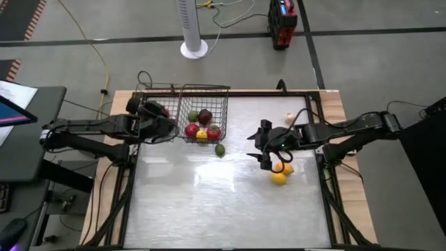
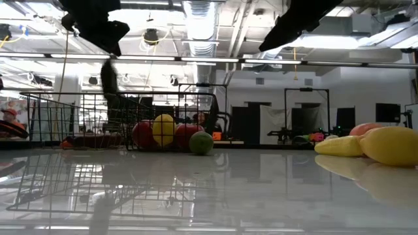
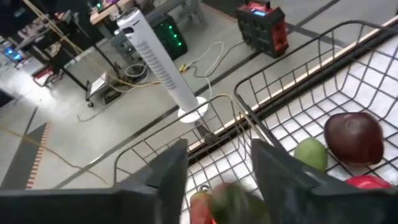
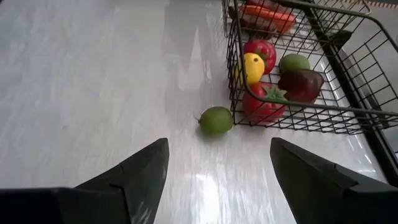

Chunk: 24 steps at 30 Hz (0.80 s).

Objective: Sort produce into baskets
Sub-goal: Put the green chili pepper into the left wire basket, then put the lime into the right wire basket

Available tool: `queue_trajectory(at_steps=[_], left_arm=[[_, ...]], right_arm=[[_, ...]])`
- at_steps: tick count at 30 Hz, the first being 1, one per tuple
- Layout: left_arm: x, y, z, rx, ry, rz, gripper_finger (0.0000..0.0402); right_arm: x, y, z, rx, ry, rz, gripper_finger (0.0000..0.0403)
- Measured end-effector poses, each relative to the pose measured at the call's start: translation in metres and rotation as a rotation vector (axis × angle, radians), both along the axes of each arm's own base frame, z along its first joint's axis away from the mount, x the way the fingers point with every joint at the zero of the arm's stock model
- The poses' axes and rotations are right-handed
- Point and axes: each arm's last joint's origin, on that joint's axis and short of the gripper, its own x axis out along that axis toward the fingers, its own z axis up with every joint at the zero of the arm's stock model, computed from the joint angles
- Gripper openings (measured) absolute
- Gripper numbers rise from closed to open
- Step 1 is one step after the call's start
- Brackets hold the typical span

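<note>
Two black wire baskets stand at the table's far left: a shallow one (image 1: 148, 94) and next to it a deeper one (image 1: 206, 89) that holds red, dark red, green and yellow produce (image 1: 202, 125). My left gripper (image 1: 166, 124) hangs open over the shallow basket. A blurred red and green piece (image 3: 225, 200) shows low in its gap (image 3: 214, 155). A green round fruit (image 1: 219, 150) rests on the table in front of the deeper basket. My right gripper (image 1: 260, 148) is open above the table, beside yellow and orange pieces (image 1: 280, 173), and faces the green fruit (image 4: 216, 120). My left gripper has the blurred red and green piece (image 3: 225, 200) low in the gap between its fingers. Whether the fingers touch it, I cannot tell.
A pale small piece (image 1: 290, 118) lies near the table's far right. A white tower fan (image 1: 194, 42) and a red and black device (image 1: 282, 24) stand on the floor beyond the far edge. The near half of the white tabletop (image 1: 223, 209) has free room.
</note>
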Motion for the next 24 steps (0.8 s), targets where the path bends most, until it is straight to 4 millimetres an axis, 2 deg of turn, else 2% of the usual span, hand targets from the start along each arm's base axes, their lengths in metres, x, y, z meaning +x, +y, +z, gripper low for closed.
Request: queue_trajectory(at_steps=[5, 8, 12, 16, 20, 24], left_arm=[[0.0, 0.002, -0.001, -0.027, 0.002, -0.004, 0.0241], [0.007, 0.002, -0.002, -0.099, -0.014, -0.081, 0.0267], [0.026, -0.004, -0.006, -0.191, -0.034, -0.226, 0.0272], [0.05, -0.014, -0.012, -0.195, -0.027, -0.351, 0.027], [0.076, -0.028, -0.022, -0.215, -0.009, -0.518, 0.027], [0.103, -0.047, -0.037, -0.238, 0.023, -0.704, 0.027]], right_arm=[[-0.002, 0.0, 0.0, 0.002, 0.005, -0.001, 0.0311], [-0.002, 0.0, 0.001, 0.003, 0.0, -0.002, 0.0311], [0.001, -0.004, -0.011, 0.022, -0.067, -0.023, 0.0311], [0.007, -0.003, -0.041, 0.052, -0.141, -0.039, 0.0311], [0.018, 0.003, -0.071, 0.064, -0.115, -0.034, 0.0311], [0.024, 0.007, -0.087, 0.046, -0.043, -0.039, 0.0311]])
